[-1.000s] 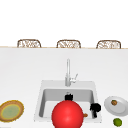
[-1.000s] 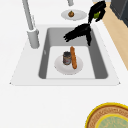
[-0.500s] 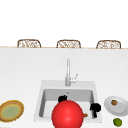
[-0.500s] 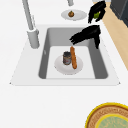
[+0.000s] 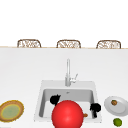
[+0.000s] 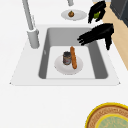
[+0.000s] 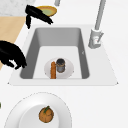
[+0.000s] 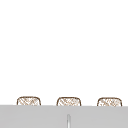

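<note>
White countertop (image 5: 22, 72) ran wide around me, with three woven chair backs (image 5: 28, 43) lined up along its far edge. A square grey sink (image 6: 65, 81) was sunk into the middle, and a tall steel tap (image 5: 67, 72) stood on its far rim.

My left hand (image 6: 98, 33) hung over the near side of the basin, left of centre. Its fingers (image 6: 83, 38) were straight and slightly spread, pointing toward the far wall and holding nothing. Below them and a little apart, a small white round plate (image 6: 62, 70) lay on the sink floor. It carried a short dark tin can (image 6: 66, 58) standing upright and a long orange stick-shaped piece of food (image 6: 73, 57) lying just beside the can — I could not tell whether the two touched.

My right hand (image 7: 11, 55) hovered at the basin's near right corner, fingers curled downward like a claw around nothing.

On the counter right of the sink sat a bigger white plate (image 7: 22, 117) with a round brown fruit (image 7: 46, 114) on it, and a green lime (image 5: 117, 122) lay near it, closer to the front edge. Well to the left rested a brown plate with a yellow rim and green centre (image 5: 11, 110). From the front, a large glossy red ball (image 5: 67, 114) covered the middle of the basin — between my two hands.
</note>
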`<state>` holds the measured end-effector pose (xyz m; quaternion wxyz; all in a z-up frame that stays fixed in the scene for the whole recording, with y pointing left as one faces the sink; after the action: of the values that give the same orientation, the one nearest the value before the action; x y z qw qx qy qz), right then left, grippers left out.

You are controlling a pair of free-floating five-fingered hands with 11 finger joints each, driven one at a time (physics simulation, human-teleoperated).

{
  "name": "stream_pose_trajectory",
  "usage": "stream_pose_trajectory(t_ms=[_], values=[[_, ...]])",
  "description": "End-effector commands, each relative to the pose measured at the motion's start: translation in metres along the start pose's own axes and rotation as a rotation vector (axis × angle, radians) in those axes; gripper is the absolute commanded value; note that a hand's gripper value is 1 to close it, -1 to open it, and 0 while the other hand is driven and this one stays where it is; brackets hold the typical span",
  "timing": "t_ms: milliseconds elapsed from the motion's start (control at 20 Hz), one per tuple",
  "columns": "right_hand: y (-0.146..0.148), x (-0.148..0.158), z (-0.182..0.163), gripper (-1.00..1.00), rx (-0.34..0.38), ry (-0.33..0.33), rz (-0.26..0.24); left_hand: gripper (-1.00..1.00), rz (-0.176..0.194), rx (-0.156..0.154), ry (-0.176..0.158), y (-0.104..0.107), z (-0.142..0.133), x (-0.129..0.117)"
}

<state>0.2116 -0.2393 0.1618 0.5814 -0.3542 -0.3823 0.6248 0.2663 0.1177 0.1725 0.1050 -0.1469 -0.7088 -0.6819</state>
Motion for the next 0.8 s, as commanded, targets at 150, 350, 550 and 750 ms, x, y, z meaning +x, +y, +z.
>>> stream_pose_trajectory(t_ms=[150, 350, 550, 750], values=[[0.0, 0.0, 0.0, 0.0, 0.0, 0.0, 0.0, -1.0, 0.051, 0.029, -0.009, 0.029, 0.044, 0.041], [0.0, 0.0, 0.0, 0.0, 0.0, 0.0, 0.0, -1.0, 0.065, 0.014, -0.003, 0.045, 0.061, 0.069], [0.0, 0.0, 0.0, 0.0, 0.0, 0.0, 0.0, -1.0, 0.062, 0.014, 0.017, 0.054, 0.064, 0.101], [0.0, 0.0, 0.0, 0.0, 0.0, 0.0, 0.0, -1.0, 0.047, 0.031, 0.03, 0.057, 0.069, 0.129]])
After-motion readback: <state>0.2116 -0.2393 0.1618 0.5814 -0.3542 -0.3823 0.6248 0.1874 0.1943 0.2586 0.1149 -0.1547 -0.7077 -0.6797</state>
